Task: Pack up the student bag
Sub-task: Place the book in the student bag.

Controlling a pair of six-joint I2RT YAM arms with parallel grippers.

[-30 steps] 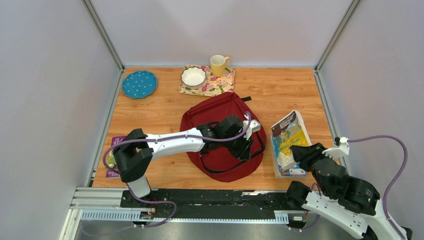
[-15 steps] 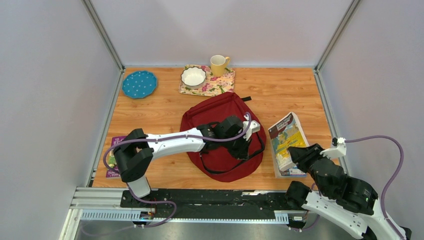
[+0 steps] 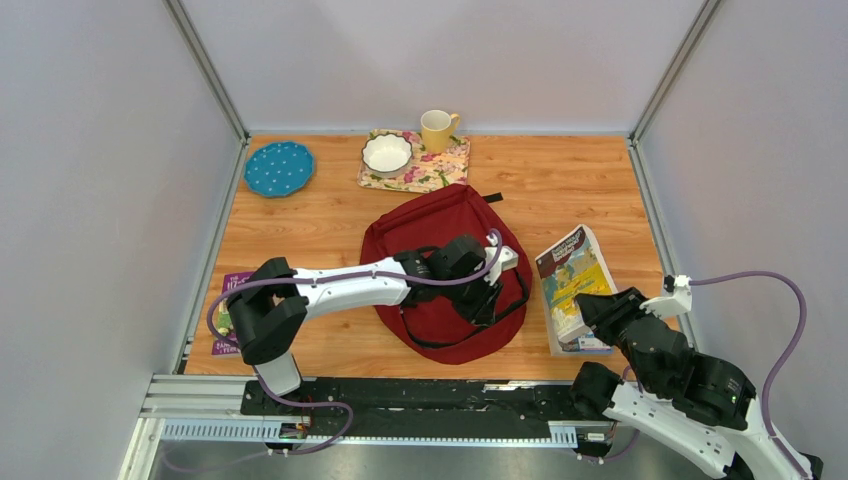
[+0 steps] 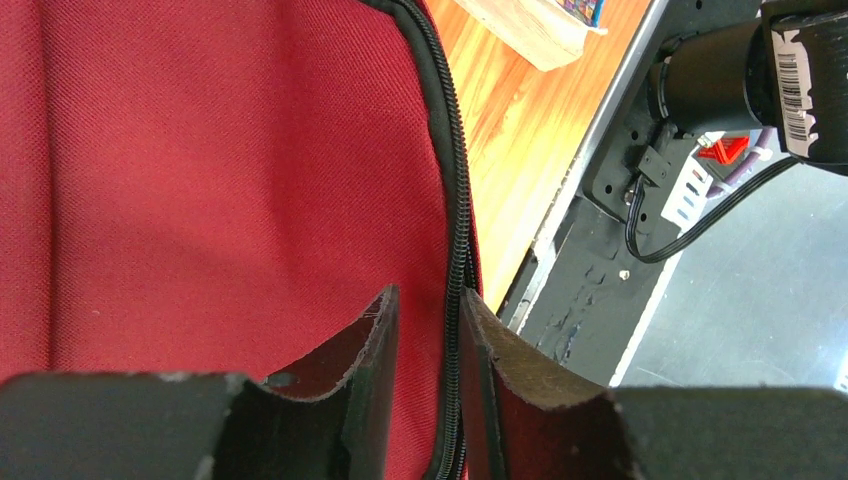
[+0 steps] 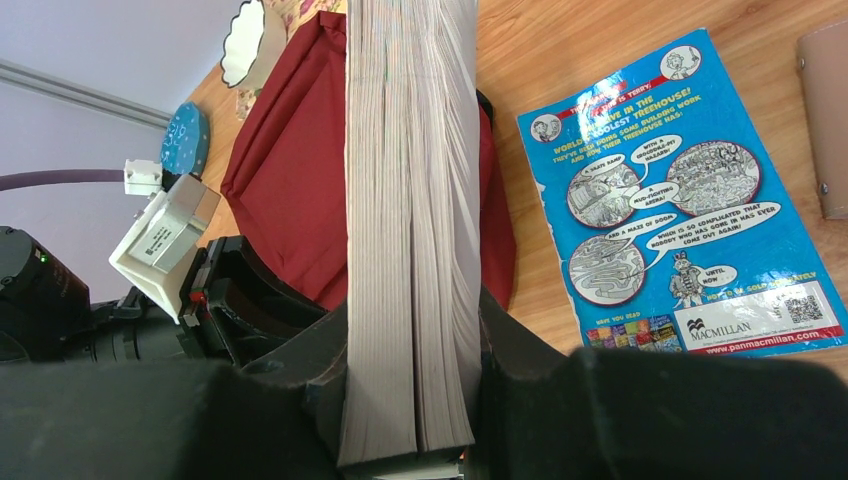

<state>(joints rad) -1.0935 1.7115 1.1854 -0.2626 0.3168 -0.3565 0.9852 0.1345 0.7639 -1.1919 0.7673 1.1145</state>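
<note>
Straddling the zipper [image 4: 455, 180] of the student bag [image 3: 440, 225], flat mid-tabletop [image 3: 580, 180], with the left end effector [image 4: 428, 295] narrowly parted, apparently pinching nothing; clamping a thick book [image 5: 410, 150] on edge in the right end effector [image 5: 412, 330], near a blue paperback [image 5: 680, 230] lying flat. Likely to close on bare fabric or slide off the teeth without finding the pull tab; seeing no opening, risks shoving the book against a shut bag; may also drop it, judging by bulk and a narrow hold.

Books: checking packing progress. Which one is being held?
The thick book in the right pincer; the blue book and purple book lie flat.
</note>
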